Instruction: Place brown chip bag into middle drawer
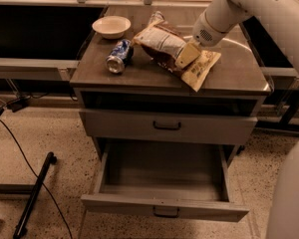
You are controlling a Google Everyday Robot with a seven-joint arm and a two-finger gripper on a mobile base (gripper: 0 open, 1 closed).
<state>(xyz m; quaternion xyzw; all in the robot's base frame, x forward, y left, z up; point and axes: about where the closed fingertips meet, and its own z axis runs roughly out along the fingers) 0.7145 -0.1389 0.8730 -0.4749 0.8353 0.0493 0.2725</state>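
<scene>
The brown chip bag [164, 43] lies on the grey cabinet's top, with its white label up and a cream-yellow end [203, 69] pointing to the front right. My gripper [187, 57] comes in from the upper right and is down on the bag's right half, touching it. The middle drawer [164, 176] is pulled out and nothing shows in it; its dark handle [166, 212] is at front centre. The like drawer above it [167, 126] is shut.
A white bowl [111, 26] stands at the cabinet top's back left. A blue soda can [118, 57] lies on its side left of the bag. A dark stand and cable [34, 195] lie on the floor at the left. My white arm [269, 14] fills the upper right.
</scene>
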